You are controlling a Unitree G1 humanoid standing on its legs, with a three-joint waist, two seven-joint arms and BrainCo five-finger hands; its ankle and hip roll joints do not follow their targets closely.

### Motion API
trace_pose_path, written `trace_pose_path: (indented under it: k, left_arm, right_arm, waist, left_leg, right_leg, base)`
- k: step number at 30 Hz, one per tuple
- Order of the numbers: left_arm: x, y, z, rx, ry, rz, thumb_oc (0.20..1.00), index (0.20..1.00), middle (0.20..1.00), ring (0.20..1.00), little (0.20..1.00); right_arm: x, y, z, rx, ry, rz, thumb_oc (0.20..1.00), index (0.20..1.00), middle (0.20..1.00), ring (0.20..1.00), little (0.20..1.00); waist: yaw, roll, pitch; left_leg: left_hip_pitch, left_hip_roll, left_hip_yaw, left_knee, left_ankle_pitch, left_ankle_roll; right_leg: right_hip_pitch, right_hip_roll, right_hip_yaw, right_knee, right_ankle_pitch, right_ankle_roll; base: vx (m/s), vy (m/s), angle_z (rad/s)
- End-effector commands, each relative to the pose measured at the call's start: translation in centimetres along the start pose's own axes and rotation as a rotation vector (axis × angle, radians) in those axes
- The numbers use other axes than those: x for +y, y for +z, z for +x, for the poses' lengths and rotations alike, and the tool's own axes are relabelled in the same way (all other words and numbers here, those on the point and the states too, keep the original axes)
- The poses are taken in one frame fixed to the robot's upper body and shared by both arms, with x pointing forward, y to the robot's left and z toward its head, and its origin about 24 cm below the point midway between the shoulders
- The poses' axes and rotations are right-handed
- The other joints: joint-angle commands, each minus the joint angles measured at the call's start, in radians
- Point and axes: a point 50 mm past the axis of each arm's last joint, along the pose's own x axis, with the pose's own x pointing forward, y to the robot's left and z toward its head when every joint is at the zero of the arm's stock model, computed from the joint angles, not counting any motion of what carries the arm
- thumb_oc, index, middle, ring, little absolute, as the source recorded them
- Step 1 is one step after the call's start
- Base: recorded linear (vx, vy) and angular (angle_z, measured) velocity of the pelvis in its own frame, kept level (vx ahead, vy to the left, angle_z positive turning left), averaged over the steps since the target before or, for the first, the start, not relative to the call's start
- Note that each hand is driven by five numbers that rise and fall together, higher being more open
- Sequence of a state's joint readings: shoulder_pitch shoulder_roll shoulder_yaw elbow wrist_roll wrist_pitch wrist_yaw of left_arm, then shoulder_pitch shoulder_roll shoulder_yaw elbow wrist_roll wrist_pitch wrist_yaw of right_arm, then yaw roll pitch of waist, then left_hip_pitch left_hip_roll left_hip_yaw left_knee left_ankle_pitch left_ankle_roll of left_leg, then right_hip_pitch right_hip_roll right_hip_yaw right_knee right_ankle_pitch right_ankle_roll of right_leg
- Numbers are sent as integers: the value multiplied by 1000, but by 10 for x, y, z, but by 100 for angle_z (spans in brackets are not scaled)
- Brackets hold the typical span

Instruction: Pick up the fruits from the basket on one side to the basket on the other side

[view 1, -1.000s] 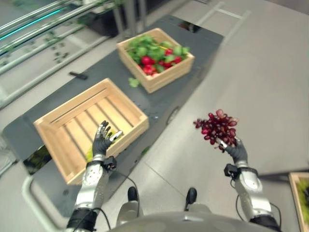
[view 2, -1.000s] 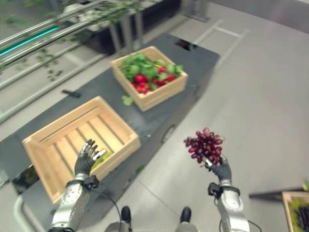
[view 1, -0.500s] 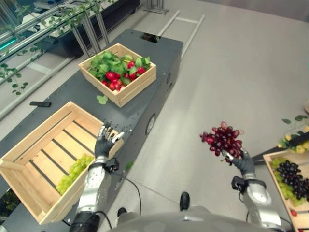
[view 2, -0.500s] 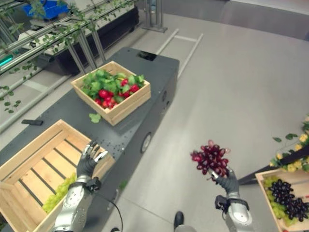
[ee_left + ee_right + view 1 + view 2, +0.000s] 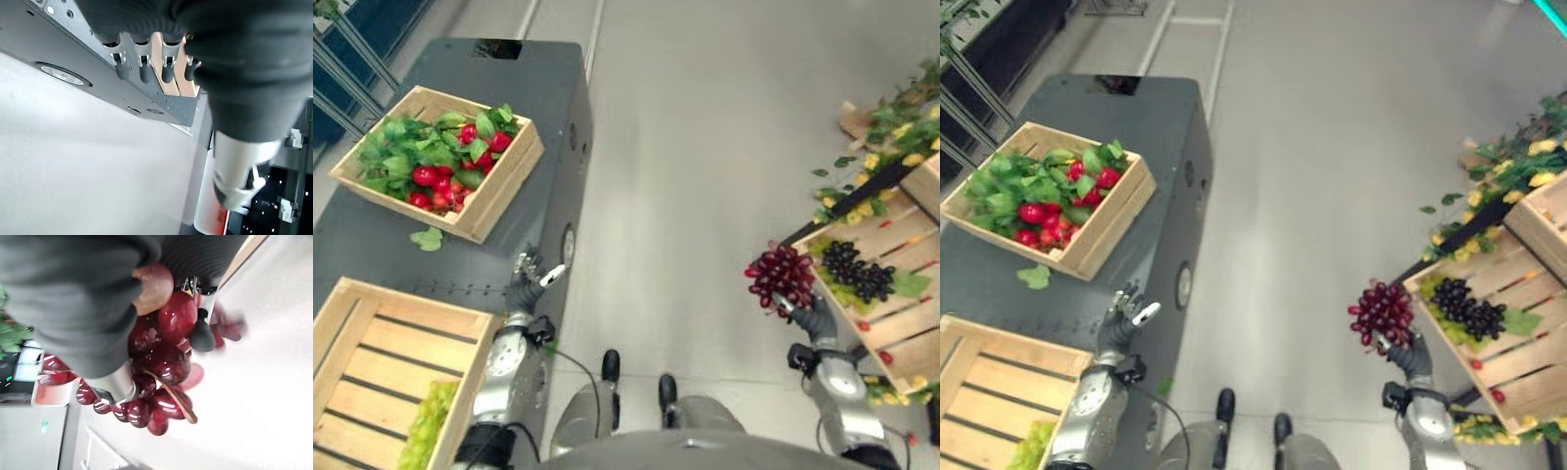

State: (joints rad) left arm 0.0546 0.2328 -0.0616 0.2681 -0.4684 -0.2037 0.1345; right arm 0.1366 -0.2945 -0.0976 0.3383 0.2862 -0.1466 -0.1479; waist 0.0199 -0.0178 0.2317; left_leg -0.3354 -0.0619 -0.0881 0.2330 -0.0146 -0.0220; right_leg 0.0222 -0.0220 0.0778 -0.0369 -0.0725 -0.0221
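Starting at my left, the pale slatted wooden crate (image 5: 382, 362) sits on the dark grey desk (image 5: 372, 245) with a bunch of green grapes (image 5: 423, 431) lying in its near corner, so I judge that one to be the source basket. Further along the desk stands a second wooden crate of green leaves and red round fruit (image 5: 435, 157), with one loose green leaf (image 5: 429, 238) on the desk just beside it. My left hand (image 5: 526, 284) hangs over the desk's edge near the first crate, its fingers (image 5: 142, 63) straight and relaxed, holding nothing; I judge it is kept clear and ready.

Across the grey floor (image 5: 705, 147), my right hand (image 5: 813, 318) is raised, fingers (image 5: 200, 335) curled round the stem end of the bunch of dark red grapes (image 5: 781, 276). I hold it with my thumb over it, so the cluster hangs at my fingertips, its long axis roughly upright and leaning slightly toward my left. It is in the air, just beside the tilted wooden crate of black and green grapes (image 5: 881, 294) on my right, which I judge to be its destination, and well apart from the crate on the desk
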Motion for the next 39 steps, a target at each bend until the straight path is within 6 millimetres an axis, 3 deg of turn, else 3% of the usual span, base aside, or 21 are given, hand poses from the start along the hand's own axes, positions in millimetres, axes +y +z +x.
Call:
trace_pose_path:
  k: [1, 4, 7, 9, 12, 14, 15, 18, 22, 27, 31, 39]
  left_arm:
    - [-12, 22, 6, -126, -22, -31, 1000, 1000, 1000, 1000, 1000]
    - [-12, 27, 8, -139, -21, -15, 1000, 1000, 1000, 1000, 1000]
    - [-15, 29, 12, -139, -35, 16, 1000, 1000, 1000, 1000, 1000]
    - [-19, 33, 15, -151, -47, 23, 1000, 1000, 1000, 1000, 1000]
    - [-21, 43, 21, -186, -41, 6, 1000, 1000, 1000, 1000, 1000]
    - [-22, 47, 23, -199, -37, 1, 1000, 1000, 1000, 1000, 1000]
    - [-21, 45, 23, -193, -34, 3, 1000, 1000, 1000, 1000, 1000]
    - [-19, 40, 19, -176, -34, 27, 1000, 1000, 1000, 1000, 1000]
    - [-17, 31, 14, -150, -25, 16, 1000, 1000, 1000, 1000, 1000]
    - [-12, 28, 10, -141, 2, -38, 1000, 1000, 1000, 1000, 1000]
    - [-20, 33, 15, -161, -1, -76, 1000, 1000, 1000, 1000, 1000]
    - [-17, 32, 15, -156, 16, -62, 1000, 1000, 1000, 1000, 1000]
  right_arm:
    - [-3, 41, 9, -204, 0, 10, 200, 200, 200, 200, 200]
    - [2, 42, 11, -205, 14, 27, 200, 200, 200, 200, 200]
    - [10, 43, 12, -204, 32, 58, 200, 200, 200, 200, 200]
    - [14, 45, 12, -207, 35, 77, 200, 200, 200, 200, 200]
    - [18, 50, 13, -228, 21, 111, 200, 200, 200, 200, 200]
    - [17, 49, 15, -221, 3, 120, 200, 200, 200, 200, 200]
    - [16, 48, 14, -218, 1, 118, 200, 200, 200, 200, 200]
    - [14, 44, 11, -203, -11, 100, 200, 200, 200, 200, 200]
    - [6, 39, 7, -188, -33, 83, 200, 200, 200, 200, 200]
    - [-5, 42, 5, -203, -36, 31, 200, 200, 200, 200, 200]
    - [-18, 39, 2, -196, -59, -25, 200, 200, 200, 200, 200]
    - [-34, 26, -7, -144, -102, -55, 200, 200, 200, 200, 200]
  waist:
    - [-11, 25, -88]
    - [-13, 8, -91]
    - [-52, 17, -62]
    - [-79, 36, -41]
    - [-81, 45, -38]
    - [-82, 37, -34]
    - [-88, 31, -33]
    - [-111, 13, -47]
    - [-123, 12, -83]
    - [-142, 41, -95]
    - [-141, 39, -77]
    - [-180, 51, -97]
  left_leg:
    - [12, 25, 18, -232, 159, -23]
    - [68, 44, 65, -249, 133, 4]
    - [151, 77, 76, -275, 112, 14]
    - [189, 94, 68, -286, 98, 14]
    - [226, 126, 89, -291, 58, -12]
    - [269, 150, 116, -300, 27, -40]
    - [294, 148, 125, -308, 15, -46]
    - [335, 132, 124, -314, -10, -46]
    - [364, 138, 131, -307, -36, -64]
    - [353, 184, 150, -192, -83, -82]
    - [303, 172, 102, -147, -71, -90]
    - [343, 137, 122, -222, -82, -62]
  right_leg:
    - [123, 21, 11, 9, -143, 95]
    - [29, 8, 8, 215, -148, 151]
    - [-123, 37, -45, 463, -64, 225]
    - [-197, 28, -79, 522, -53, 226]
    - [-201, -104, -185, 330, -66, 190]
    - [-218, -199, -259, 136, 23, 202]
    - [-233, -209, -265, 77, 64, 212]
    - [-246, -199, -218, 46, 123, 237]
    - [-194, -185, -231, 1, 153, 228]
    - [-143, -120, -210, -24, 110, 192]
    - [-119, -103, -205, -30, 82, 168]
    - [-108, -105, -180, -28, 83, 171]
  base:
    - [228, 171, -40]
    - [176, 95, -44]
    - [142, 59, -43]
    - [96, 70, -11]
    - [165, -70, 3]
    - [189, -158, 10]
    - [219, -112, -12]
    - [211, -131, -30]
    - [151, -173, 9]
    - [82, -164, -37]
    - [-20, -112, -51]
    - [24, 32, 1]
